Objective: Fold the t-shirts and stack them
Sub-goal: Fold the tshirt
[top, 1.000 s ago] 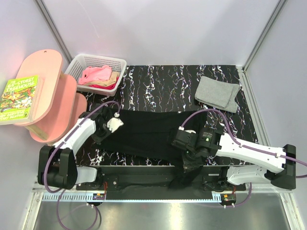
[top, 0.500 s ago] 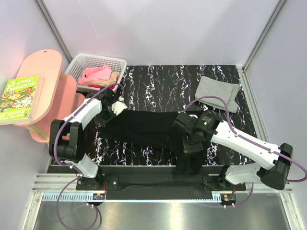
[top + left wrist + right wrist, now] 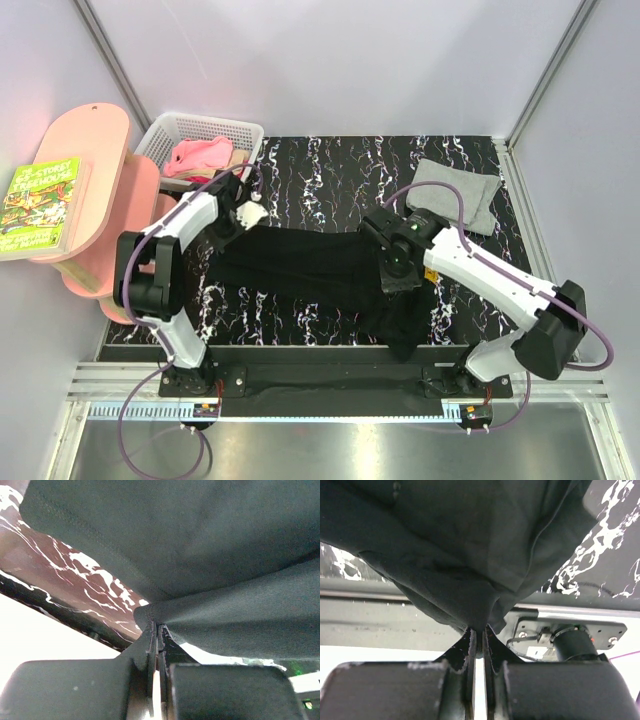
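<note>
A black t-shirt [image 3: 300,265] lies stretched across the marbled table between both arms, its right end drooping over the near edge. My left gripper [image 3: 238,228] is shut on the shirt's left edge; the left wrist view shows the cloth [image 3: 225,540] pinched between the jaws of that gripper [image 3: 157,626]. My right gripper [image 3: 398,283] is shut on a bunched fold at the right; the right wrist view has black cloth [image 3: 455,555] hanging from the closed jaws of that gripper [image 3: 480,629]. A folded light grey t-shirt [image 3: 455,192] rests at the far right.
A white basket [image 3: 210,120] at the far left corner holds pink [image 3: 198,155], tan and red shirts. Pink rounded shelves [image 3: 100,200] with a green book [image 3: 42,205] stand left of the table. White walls close in the back and both sides.
Both arms moved away from the near edge toward the back, drawing the black shirt farther onto the table. Less cloth hangs over the front edge. Both grips stayed shut.
</note>
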`<action>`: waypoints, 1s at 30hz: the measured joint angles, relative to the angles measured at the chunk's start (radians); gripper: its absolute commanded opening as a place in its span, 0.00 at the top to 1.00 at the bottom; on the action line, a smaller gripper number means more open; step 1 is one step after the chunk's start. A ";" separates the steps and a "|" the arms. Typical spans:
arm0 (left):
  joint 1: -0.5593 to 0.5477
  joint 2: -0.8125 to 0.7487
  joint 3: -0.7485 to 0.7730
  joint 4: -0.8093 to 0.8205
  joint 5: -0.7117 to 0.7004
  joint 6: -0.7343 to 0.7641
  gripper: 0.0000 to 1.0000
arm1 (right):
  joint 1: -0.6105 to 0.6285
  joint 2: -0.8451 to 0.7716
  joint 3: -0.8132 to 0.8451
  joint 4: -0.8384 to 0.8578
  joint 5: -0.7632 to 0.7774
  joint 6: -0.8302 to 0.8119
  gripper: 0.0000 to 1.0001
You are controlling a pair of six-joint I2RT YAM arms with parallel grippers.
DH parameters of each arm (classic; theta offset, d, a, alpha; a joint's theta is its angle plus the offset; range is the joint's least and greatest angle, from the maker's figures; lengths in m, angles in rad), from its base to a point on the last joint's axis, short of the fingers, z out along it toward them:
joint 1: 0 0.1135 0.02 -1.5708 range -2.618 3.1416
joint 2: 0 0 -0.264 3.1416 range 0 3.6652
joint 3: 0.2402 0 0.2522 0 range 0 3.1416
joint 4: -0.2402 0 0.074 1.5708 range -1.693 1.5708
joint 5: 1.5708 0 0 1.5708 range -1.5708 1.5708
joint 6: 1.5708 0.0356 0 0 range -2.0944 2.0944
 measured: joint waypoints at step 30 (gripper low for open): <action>-0.182 -0.231 0.107 -0.017 -0.019 0.019 0.15 | -0.305 0.428 0.047 0.256 -0.079 -0.225 0.99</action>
